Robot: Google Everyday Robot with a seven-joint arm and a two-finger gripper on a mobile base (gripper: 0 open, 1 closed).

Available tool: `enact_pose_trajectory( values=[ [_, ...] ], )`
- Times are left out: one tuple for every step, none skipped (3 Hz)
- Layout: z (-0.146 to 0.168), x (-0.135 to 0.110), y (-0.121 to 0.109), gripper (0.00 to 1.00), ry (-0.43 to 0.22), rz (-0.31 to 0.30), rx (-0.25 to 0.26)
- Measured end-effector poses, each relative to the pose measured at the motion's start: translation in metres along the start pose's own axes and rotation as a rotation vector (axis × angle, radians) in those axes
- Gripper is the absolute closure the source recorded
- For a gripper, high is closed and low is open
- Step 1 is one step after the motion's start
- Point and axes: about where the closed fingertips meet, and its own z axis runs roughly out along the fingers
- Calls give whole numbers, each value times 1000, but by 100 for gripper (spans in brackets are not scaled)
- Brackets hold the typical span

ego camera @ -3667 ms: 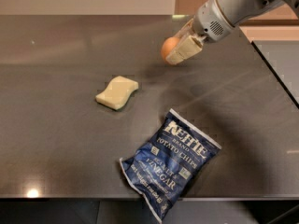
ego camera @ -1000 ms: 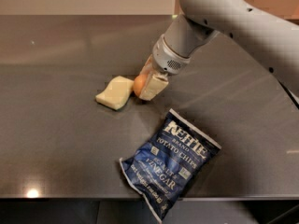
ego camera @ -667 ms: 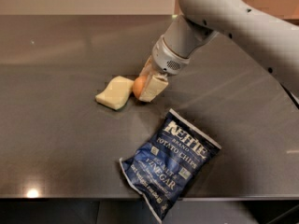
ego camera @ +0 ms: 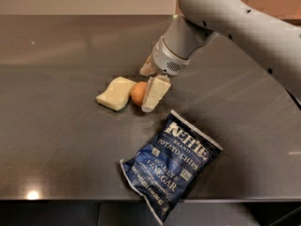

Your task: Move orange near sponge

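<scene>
1. Three things lie on the dark table (ego camera: pixel 56 149): the sponge (ego camera: pixel 114 93), the orange (ego camera: pixel 137 93) and a blue bag of Kettle chips (ego camera: pixel 171 164).
2. The sponge is pale yellow and flat, with wavy sides, and it lies on the table with one corner pointing toward the far side.
3. The orange sits on the table just to the right of the sponge. It seems to touch the right edge of the sponge, or nearly so; I cannot tell which.
4. The gripper (ego camera: pixel 145 90) is also right of the sponge, low over the table, and it stands around the orange.
5. One pale finger (ego camera: pixel 155 92) is at the right side of the orange, away from the sponge, and seems to be against the fruit. The other finger (ego camera: pixel 147 68) is farther back, behind and above the orange, with a small gap to it.
6. So the jaws look released, spread wider than the orange and not pressing it from both sides.
7. The grey arm (ego camera: pixel 235 18) comes down to the gripper from the upper right.
8. The chips bag lies tilted in front of the sponge and to its right, near but apart from it. Its lower corner reaches over the front edge of the table.
</scene>
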Motion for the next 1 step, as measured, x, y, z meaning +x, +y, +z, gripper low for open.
enact_pose_trajectory(
  values=[
    [0,0,0,0,0,0,0]
  ],
)
